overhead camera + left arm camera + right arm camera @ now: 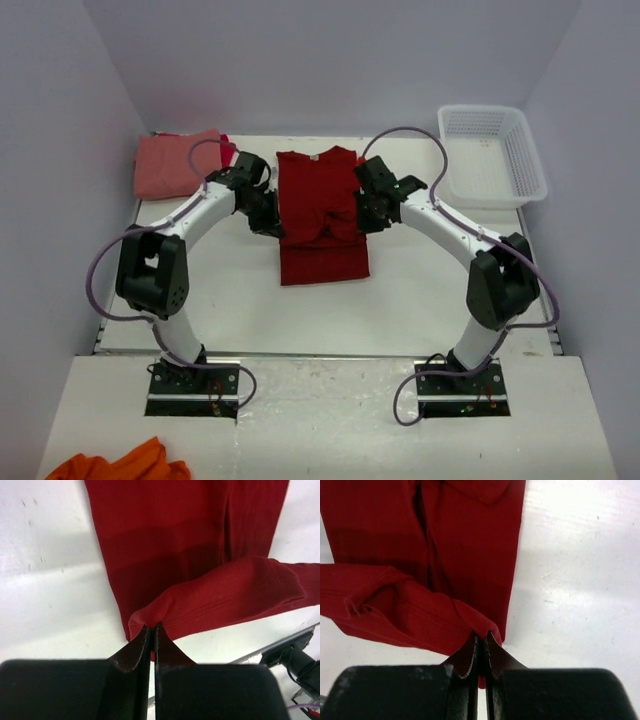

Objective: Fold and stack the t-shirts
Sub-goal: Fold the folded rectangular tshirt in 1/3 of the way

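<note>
Left arm (190, 215) and right arm (450, 225) are both bent at the elbow. Forearms angle inward, wrists facing each other across the dark red t-shirt (322, 200).

The shirt lies mid-worktop (420, 290), collar toward the far edge, sides folded in to a narrow strip.

Left gripper (152, 630) is at the shirt's left edge, jaws pressed together on a raised fold of the cloth. Right gripper (482, 637) is at the right edge, likewise pinching a lifted fold.

Salmon-pink t-shirt (175, 165) lies at the far-left corner, with a brighter red t-shirt (226, 144) peeking out behind it. White basket (497, 193) sits at the far-right corner.
</note>
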Controlling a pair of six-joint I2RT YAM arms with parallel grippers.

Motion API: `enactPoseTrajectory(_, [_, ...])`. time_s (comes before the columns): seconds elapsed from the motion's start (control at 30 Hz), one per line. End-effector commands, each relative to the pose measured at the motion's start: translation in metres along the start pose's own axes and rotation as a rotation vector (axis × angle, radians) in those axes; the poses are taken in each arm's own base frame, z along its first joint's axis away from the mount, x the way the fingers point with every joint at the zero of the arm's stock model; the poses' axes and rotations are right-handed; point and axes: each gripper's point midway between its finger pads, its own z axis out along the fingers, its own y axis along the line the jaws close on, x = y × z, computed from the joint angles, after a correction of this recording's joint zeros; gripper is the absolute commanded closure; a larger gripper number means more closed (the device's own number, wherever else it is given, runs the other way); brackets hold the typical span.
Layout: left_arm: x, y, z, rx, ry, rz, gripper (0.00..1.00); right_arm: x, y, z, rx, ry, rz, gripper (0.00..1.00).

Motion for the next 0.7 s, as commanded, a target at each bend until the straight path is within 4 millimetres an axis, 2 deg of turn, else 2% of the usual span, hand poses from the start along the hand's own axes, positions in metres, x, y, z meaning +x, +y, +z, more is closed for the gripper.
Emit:
enactPoseTrajectory(0.0, [-0.029, 0.004, 0.007, -0.001, -0.024, 0.047, 1.0, -0.025, 0.002, 0.009, -0.05, 0.008, -0.067, 1.0])
enactPoseTrajectory(0.03, [-0.032, 0.005, 0.01, 0.001, -0.023, 0.046, 1.0, -0.035, 0.006, 0.009, -0.064, -0.002, -0.066, 1.0])
enactPoseTrajectory(0.1, [-0.037, 0.006, 0.017, 0.004, -0.014, 0.045, 1.0, -0.039, 0.0, 0.023, -0.055, 0.024, -0.068, 1.0])
enactPoseTrajectory(0.13, [-0.043, 0.008, 0.023, -0.003, -0.011, 0.047, 1.0, -0.046, 0.005, 0.023, -0.084, 0.02, -0.066, 1.0])
enactPoseTrajectory(0.2, [-0.048, 0.009, 0.03, -0.004, -0.005, 0.047, 1.0, -0.045, 0.002, 0.038, -0.079, 0.054, -0.065, 1.0])
enactPoseTrajectory(0.23, [-0.052, 0.01, 0.035, -0.011, 0.002, 0.043, 1.0, -0.049, 0.004, 0.038, -0.094, 0.065, -0.059, 1.0])
enactPoseTrajectory(0.3, [-0.061, 0.007, 0.036, -0.005, -0.01, 0.048, 1.0, -0.047, -0.001, 0.053, -0.084, 0.097, -0.069, 1.0])
enactPoseTrajectory(0.4, [-0.077, 0.005, 0.033, -0.016, -0.053, 0.059, 1.0, -0.056, -0.005, 0.061, -0.076, 0.088, -0.095, 0.61])
enactPoseTrajectory(0.43, [-0.083, 0.001, 0.03, -0.009, -0.077, 0.073, 1.0, -0.066, -0.01, 0.065, -0.047, 0.062, -0.101, 0.42])
enactPoseTrajectory(0.5, [-0.102, -0.005, 0.014, -0.015, -0.158, 0.097, 0.95, -0.083, -0.014, 0.066, -0.031, 0.026, -0.113, 0.33])
enactPoseTrajectory(0.57, [-0.126, -0.015, -0.006, -0.023, -0.288, 0.147, 0.84, -0.118, -0.021, 0.056, 0.0, -0.062, -0.113, 0.27])
enactPoseTrajectory(0.6, [-0.139, -0.025, -0.03, -0.019, -0.392, 0.18, 0.76, -0.124, -0.023, 0.051, 0.012, -0.074, -0.12, 0.26])
enactPoseTrajectory(0.63, [-0.142, -0.026, -0.04, -0.04, -0.431, 0.194, 0.68, -0.142, -0.023, 0.034, 0.012, -0.122, -0.116, 0.24])
enactPoseTrajectory(0.67, [-0.148, -0.022, -0.053, -0.079, -0.478, 0.188, 0.66, -0.147, -0.027, 0.023, 0.041, -0.144, -0.11, 0.24])
